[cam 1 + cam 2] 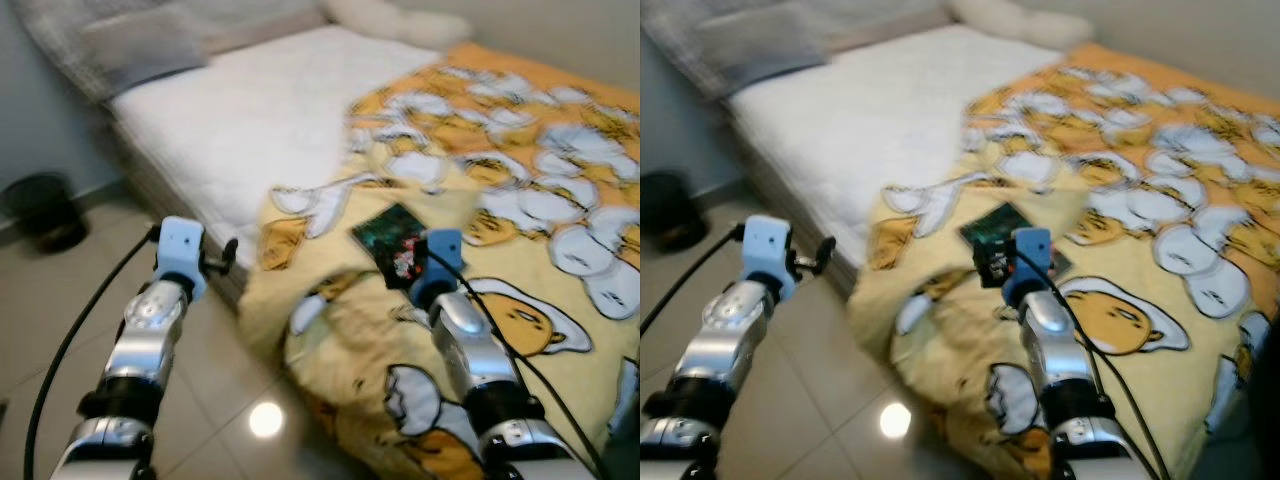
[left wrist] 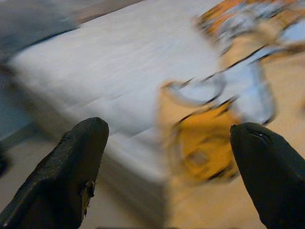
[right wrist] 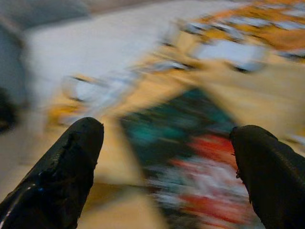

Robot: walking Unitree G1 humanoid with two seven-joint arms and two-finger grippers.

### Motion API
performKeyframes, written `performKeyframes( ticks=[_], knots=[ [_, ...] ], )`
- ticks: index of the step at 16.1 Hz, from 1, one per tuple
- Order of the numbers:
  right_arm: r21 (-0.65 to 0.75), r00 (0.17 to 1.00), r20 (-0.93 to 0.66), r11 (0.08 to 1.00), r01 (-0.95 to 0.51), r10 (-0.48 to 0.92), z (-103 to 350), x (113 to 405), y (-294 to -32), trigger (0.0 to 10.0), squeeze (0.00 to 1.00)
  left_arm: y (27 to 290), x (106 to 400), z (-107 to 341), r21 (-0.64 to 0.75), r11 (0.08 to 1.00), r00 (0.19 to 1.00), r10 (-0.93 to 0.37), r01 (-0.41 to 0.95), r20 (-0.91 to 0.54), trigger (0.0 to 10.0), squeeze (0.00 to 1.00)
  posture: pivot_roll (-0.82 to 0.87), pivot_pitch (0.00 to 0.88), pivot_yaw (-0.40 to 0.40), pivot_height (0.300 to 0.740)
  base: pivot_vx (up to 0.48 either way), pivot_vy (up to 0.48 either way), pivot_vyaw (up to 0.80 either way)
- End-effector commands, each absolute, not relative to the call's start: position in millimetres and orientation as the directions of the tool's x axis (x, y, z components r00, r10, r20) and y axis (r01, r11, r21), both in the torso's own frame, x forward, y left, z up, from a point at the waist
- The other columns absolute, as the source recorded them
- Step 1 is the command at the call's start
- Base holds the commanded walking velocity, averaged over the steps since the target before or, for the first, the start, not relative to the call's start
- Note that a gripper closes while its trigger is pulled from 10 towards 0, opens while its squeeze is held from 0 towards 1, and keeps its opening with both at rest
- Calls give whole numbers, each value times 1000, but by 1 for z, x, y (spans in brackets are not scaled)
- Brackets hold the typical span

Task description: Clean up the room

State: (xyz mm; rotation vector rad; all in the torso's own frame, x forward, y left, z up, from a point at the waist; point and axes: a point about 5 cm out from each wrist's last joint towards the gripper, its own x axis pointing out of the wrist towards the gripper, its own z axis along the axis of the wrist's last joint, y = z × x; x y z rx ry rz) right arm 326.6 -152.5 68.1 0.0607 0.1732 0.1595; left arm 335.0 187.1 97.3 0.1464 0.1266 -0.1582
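I can read no text, label, brand or number anywhere here. The dark packet (image 1: pixel 393 240) lying on the yellow egg-print blanket (image 1: pixel 520 200), at about eleven o'clock from my right gripper (image 3: pixel 167 162), carries red and white markings, but they are too blurred to make out.

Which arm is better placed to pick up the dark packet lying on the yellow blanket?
Right. The right tool is open and aimed straight at the dark packet on the blanket. The left tool, also open, is off the bed's edge, over the floor.
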Motion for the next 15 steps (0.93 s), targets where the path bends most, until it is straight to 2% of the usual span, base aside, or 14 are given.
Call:
performKeyframes(
  ticks=[1, 3, 7, 15],
  knots=[
    [75, 974, -159, 986, -151, 162, 72, 329, -151, 10000, 0, 191, 332, 93, 152, 974, 976, -145, 170, -163, 10000, 1000, -26, 0, 20, 740, 0, 0, 0],
    [86, 971, -175, 985, -149, 162, 70, 329, -151, 10000, 0, 181, 331, 92, 196, 949, 960, -212, 246, -181, 10000, 1000, -32, 0, 25, 740, 0, 0, 0],
    [106, 971, -187, 986, -131, 149, 69, 328, -154, 10000, 0, 176, 328, 92, 222, 926, 944, -263, 305, -199, 10000, 996, -36, 0, 33, 740, 0, 0, 0],
    [109, 959, -256, 990, -92, 118, 59, 322, -153, 10000, 0, 179, 320, 91, 241, 912, 934, -281, 331, -221, 10000, 992, -2, 0, 9, 740, 0, 0, 0]
  ],
)
